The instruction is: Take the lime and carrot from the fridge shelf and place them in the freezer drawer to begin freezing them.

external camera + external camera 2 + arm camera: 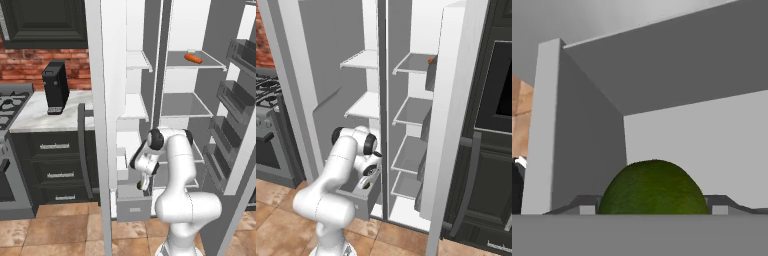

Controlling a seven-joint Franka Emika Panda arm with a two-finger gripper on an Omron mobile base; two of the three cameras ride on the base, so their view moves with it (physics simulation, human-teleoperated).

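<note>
The dark green lime [653, 187] sits between my fingertips, and my gripper [653, 210] is shut on it. The hand reaches down into the open pale grey freezer drawer [134, 206], whose inner walls [587, 140] surround the lime. From the base, my gripper [145, 184] hangs just over the drawer's rim, and the drawer [363, 202] shows pulled out beneath my gripper [367, 181]. The orange carrot [193, 58] lies on the upper fridge shelf [177, 64]; an orange tip of the carrot [431, 60] peeks past the door edge.
The fridge's right door [235, 100] stands open with dark bins; the left door [102, 110] stands open beside the black counter cabinets [52, 165]. A small white lump [190, 51] rests behind the carrot. Lower fridge shelves [180, 106] sit behind and beside the arm.
</note>
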